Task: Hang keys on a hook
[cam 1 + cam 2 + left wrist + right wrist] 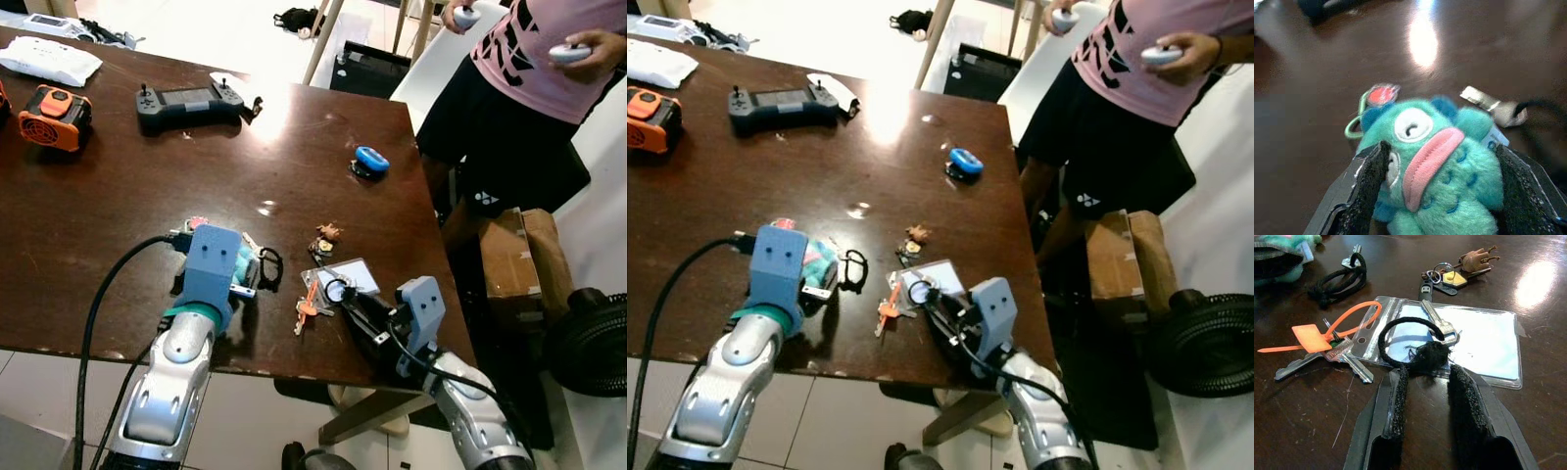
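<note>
A bunch of keys (307, 311) with an orange tag lies near the brown table's (118, 206) front edge, beside a clear badge holder (361, 275) with a key (1437, 322) on it. My right gripper (1427, 374) rests low on the table, slightly open. A black cord loop (1408, 330) with its knot sits right at the fingertips. A second small key bunch (1449, 276) with a brown figure lies beyond. My left gripper (1442, 152) is shut on a teal plush monster keychain (1435, 161), left of the keys.
A black strap (271, 266) lies beside the plush. Farther back are a handheld controller (189, 101), an orange device (54, 117), a blue round object (371, 160) and a white bag (49, 59). A person (529, 88) stands at the table's right, near a cardboard box (514, 264) and fan (593, 343).
</note>
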Robot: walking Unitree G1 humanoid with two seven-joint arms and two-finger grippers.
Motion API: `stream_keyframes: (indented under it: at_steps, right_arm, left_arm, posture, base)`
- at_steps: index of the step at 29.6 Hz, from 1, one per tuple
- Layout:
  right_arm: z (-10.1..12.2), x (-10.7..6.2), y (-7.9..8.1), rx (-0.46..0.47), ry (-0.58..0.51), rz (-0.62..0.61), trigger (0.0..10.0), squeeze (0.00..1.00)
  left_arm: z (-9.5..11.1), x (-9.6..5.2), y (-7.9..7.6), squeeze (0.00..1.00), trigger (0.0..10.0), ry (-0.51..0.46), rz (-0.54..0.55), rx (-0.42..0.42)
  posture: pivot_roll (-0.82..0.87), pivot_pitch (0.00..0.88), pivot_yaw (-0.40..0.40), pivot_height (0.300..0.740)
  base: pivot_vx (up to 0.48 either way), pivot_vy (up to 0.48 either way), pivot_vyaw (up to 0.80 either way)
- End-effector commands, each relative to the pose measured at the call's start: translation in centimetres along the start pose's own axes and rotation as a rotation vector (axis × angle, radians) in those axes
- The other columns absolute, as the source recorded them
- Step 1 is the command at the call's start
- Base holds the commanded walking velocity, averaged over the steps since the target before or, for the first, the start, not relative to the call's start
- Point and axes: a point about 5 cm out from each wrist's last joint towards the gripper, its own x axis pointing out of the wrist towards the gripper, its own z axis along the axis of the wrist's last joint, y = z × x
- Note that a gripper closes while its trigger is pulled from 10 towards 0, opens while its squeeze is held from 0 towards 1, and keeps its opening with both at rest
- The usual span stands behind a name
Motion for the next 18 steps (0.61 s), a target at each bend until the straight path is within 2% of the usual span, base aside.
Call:
stream_keyframes:
  at_steps: [1,4,5,6,7,8,9,10,11,12,13,15,16,18]
  right_arm:
    - [-2.2,-1.0,0.2,0.050,0.086,-0.014,10.0,0.00]
    - [-2.2,-1.0,0.2,0.051,0.085,-0.015,10.0,0.00]
    - [-2.2,-0.9,0.2,0.052,0.084,-0.016,10.0,0.00]
    - [-2.2,-0.9,0.2,0.052,0.084,-0.016,10.0,0.00]
    - [-2.1,-0.9,0.3,0.054,0.083,-0.015,10.0,0.00]
    - [-2.1,-0.9,0.3,0.054,0.083,-0.015,10.0,0.00]
    - [-2.1,-0.8,0.3,0.055,0.082,-0.015,10.0,0.00]
    - [-2.1,-0.8,0.3,0.055,0.082,-0.015,10.0,0.00]
    - [-2.0,-0.7,0.3,0.056,0.080,-0.015,10.0,0.00]
    - [-2.0,-0.7,0.3,0.056,0.080,-0.015,10.0,0.00]
    - [-2.0,-0.7,0.4,0.057,0.078,-0.016,10.0,0.00]
    - [-2.0,-0.7,0.4,0.057,0.078,-0.016,10.0,0.00]
    - [-2.0,-0.7,0.4,0.058,0.076,-0.017,10.0,0.00]
    - [-2.0,-0.7,0.4,0.059,0.075,-0.018,10.0,0.00]
  left_arm:
    - [-3.3,-0.4,-0.4,0.00,10.0,0.131,-0.011,0.089]
    - [-3.9,-0.4,-0.4,0.00,10.0,0.135,-0.018,0.130]
    - [-4.9,-0.3,-0.5,0.00,10.0,0.160,-0.032,0.185]
    - [-4.9,-0.3,-0.5,0.00,10.0,0.160,-0.032,0.185]
    - [-5.8,-0.3,-0.5,0.00,10.0,0.183,-0.035,0.234]
    - [-5.8,-0.3,-0.5,0.00,10.0,0.183,-0.035,0.234]
    - [-6.4,-0.1,-0.5,0.00,10.0,0.196,-0.027,0.285]
    - [-6.4,-0.1,-0.5,0.00,10.0,0.196,-0.027,0.285]
    - [-7.0,0.0,-0.4,0.00,8.6,0.210,-0.021,0.312]
    - [-7.0,0.0,-0.4,0.00,8.6,0.210,-0.021,0.312]
    - [-7.3,0.1,-0.3,0.00,2.0,0.223,-0.020,0.322]
    - [-7.3,0.1,-0.3,0.00,2.0,0.223,-0.020,0.322]
    - [-7.5,0.2,-0.3,0.00,0.0,0.232,-0.022,0.327]
    - [-7.7,0.2,-0.3,0.00,0.0,0.241,-0.025,0.318]
  posture:
    - [-0.11,0.125,-0.097,0.740]
    - [-0.11,0.125,-0.097,0.740]
    - [-0.10,0.130,-0.097,0.740]
    - [-0.10,0.130,-0.097,0.740]
    - [-0.10,0.130,-0.097,0.740]
    - [-0.10,0.130,-0.097,0.740]
    - [-0.10,0.133,-0.097,0.740]
    - [-0.10,0.133,-0.097,0.740]
    - [-0.10,0.135,-0.097,0.740]
    - [-0.10,0.135,-0.097,0.740]
    - [-0.10,0.136,-0.095,0.740]
    - [-0.10,0.136,-0.095,0.740]
    - [-0.10,0.138,-0.093,0.740]
    - [-0.10,0.139,-0.091,0.740]
  base:
    - [0.000,0.000,0.00]
    - [0.000,0.000,0.00]
    - [0.000,0.000,0.00]
    - [0.000,0.000,0.00]
    - [0.000,0.000,0.00]
    - [0.000,0.000,0.00]
    - [0.000,0.000,0.00]
    - [0.000,0.000,0.00]
    - [0.000,0.000,0.00]
    - [0.000,0.000,0.00]
    - [0.000,0.000,0.00]
    - [0.000,0.000,0.00]
    - [0.000,0.000,0.00]
    - [0.000,0.000,0.00]
